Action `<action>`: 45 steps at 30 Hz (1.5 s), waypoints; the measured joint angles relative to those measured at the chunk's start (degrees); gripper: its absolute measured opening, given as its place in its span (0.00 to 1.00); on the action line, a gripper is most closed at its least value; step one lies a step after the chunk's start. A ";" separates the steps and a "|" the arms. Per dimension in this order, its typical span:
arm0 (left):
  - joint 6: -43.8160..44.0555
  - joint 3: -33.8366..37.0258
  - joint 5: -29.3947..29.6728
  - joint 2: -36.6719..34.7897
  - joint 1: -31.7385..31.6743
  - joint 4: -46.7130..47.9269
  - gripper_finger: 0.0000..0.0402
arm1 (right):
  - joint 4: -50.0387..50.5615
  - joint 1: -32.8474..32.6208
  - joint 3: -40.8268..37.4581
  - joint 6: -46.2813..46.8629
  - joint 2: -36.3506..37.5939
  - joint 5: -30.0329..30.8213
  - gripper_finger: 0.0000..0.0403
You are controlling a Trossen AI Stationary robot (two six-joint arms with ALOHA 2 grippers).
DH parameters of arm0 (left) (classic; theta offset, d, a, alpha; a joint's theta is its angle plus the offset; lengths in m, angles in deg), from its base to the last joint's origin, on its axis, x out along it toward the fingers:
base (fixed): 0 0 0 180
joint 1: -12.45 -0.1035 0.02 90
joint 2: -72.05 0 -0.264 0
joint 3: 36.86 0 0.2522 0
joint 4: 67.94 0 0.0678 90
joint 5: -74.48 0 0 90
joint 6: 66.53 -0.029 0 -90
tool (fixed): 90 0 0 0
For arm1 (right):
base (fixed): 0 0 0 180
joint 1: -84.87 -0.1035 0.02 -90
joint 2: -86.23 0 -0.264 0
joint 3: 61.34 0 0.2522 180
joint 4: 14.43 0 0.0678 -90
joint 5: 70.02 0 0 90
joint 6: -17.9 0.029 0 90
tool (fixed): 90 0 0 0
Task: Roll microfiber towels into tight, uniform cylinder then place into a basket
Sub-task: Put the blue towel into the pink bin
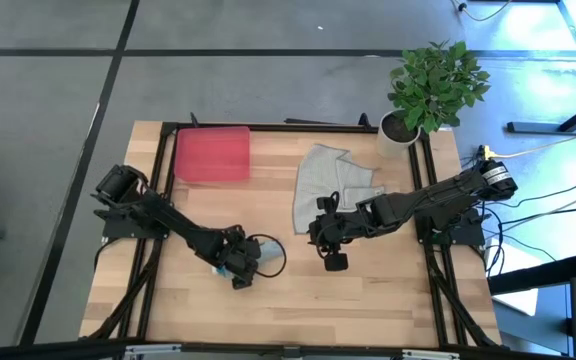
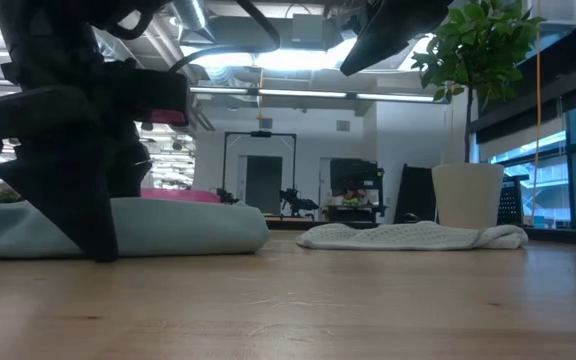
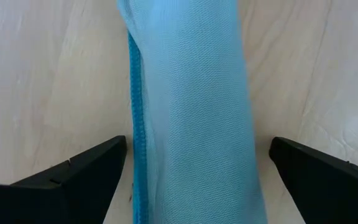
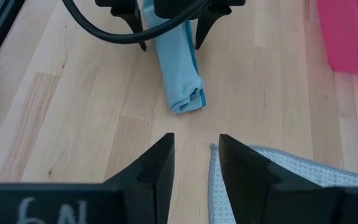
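The pale blue-teal microfiber towel [image 4: 180,68] lies rolled into a cylinder on the wooden table, one end [image 4: 188,101] toward my right gripper. My left gripper [image 3: 197,152] is low over it, pointing steeply down and open. Its two fingers stand on either side of the roll, with bare wood showing between finger and cloth. The light grey towel [image 1: 333,182] lies crumpled and flat at the table's far middle. My right gripper [image 4: 196,152] hangs open above that towel's near edge, with nothing between its fingers. The red basket [image 1: 212,154] sits at the far left.
A white pot with a green plant [image 1: 423,95] stands at the table's far right corner. A black frame rail [image 1: 298,127] runs along the far edge and down both sides. Bare wood [image 1: 368,300] spans the near half of the table.
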 joint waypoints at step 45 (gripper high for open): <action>0.58 0.33 1.12 -14.79 -5.18 8.63 0.03 | -0.18 0.00 0.00 0.00 0.00 0.02 0.31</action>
